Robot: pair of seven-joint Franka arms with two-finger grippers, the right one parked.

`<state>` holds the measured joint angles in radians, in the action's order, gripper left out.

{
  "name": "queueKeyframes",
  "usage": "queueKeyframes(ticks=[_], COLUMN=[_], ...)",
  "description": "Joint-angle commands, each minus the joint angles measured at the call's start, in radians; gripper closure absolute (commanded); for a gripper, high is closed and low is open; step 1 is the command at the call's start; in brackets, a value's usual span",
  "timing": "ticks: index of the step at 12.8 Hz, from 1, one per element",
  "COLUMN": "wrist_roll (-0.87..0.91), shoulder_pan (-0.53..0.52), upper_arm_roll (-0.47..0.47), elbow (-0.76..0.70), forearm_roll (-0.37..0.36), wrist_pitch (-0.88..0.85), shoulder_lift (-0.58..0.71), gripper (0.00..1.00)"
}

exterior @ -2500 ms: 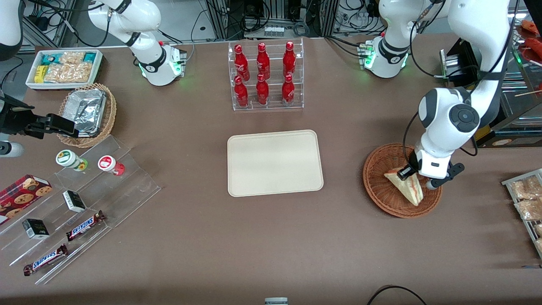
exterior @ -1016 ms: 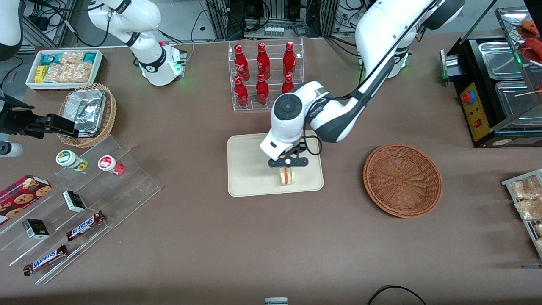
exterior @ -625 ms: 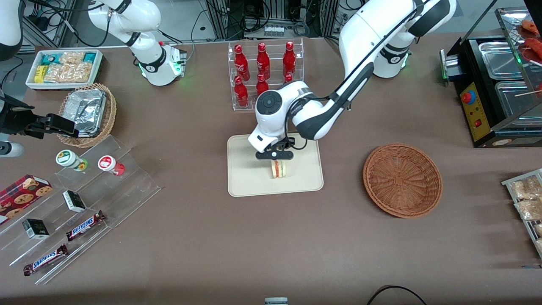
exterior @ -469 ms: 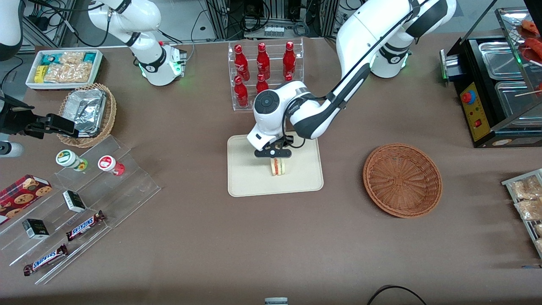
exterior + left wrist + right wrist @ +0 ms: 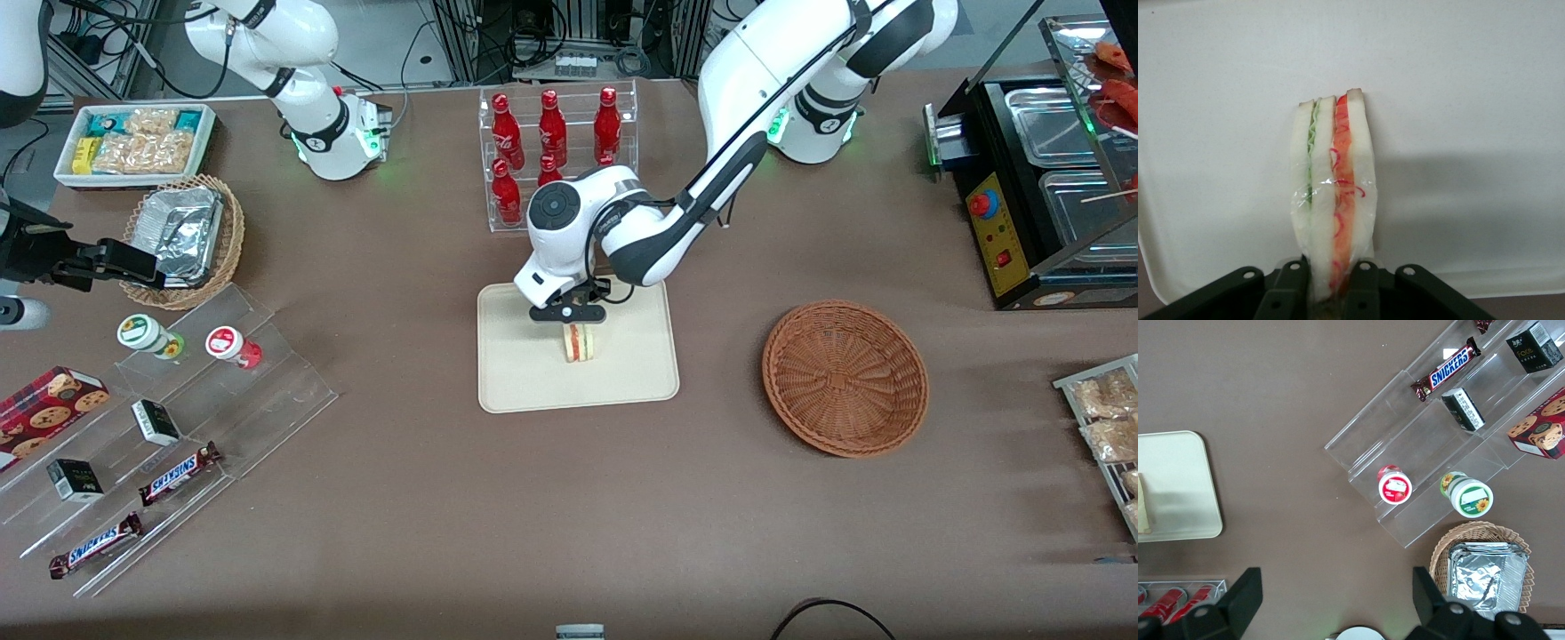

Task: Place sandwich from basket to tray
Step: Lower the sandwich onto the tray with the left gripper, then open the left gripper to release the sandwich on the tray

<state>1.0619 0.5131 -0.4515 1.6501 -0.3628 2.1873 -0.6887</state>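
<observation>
The sandwich (image 5: pixel 579 343) is a pale bread wedge with a red and green filling stripe, wrapped in clear film. It hangs edge-on over the middle of the cream tray (image 5: pixel 516 382). My left gripper (image 5: pixel 570 315) is shut on its upper end. In the left wrist view the two black fingers (image 5: pixel 1288 293) clamp the sandwich (image 5: pixel 1331 193), with the tray surface (image 5: pixel 1458 100) close below it. I cannot tell whether the sandwich touches the tray. The reddish-brown basket (image 5: pixel 845 378) stands empty toward the working arm's end of the table.
A clear rack of red bottles (image 5: pixel 556 160) stands just farther from the front camera than the tray, close to my arm. A tan basket with foil containers (image 5: pixel 182 236), a white snack bin (image 5: pixel 133 142) and clear stepped shelves (image 5: pixel 178 427) lie toward the parked arm's end.
My gripper has lifted the sandwich out of the basket and carried it over the tray. In the last second it has drifted toward the bottle rack and the parked arm's end.
</observation>
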Motion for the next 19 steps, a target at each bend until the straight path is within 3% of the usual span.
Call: queueKeyframes(ticks=[1,6,12,19], wrist_roll=[0.029,0.052,0.11,-0.29], shoulder_pan=[0.009,-0.005,-0.005,-0.005], upper_arm_roll=[0.011,0.014,0.125,0.397], elbow=[0.013,-0.009,-0.088,-0.085], forearm_roll=[-0.031,-0.005,0.13,0.361], wrist_pitch=[0.008,-0.047,-0.178,-0.427], shoulder_lift=[0.011,0.101,0.248,0.468], gripper=[0.0,0.0,0.0,0.0])
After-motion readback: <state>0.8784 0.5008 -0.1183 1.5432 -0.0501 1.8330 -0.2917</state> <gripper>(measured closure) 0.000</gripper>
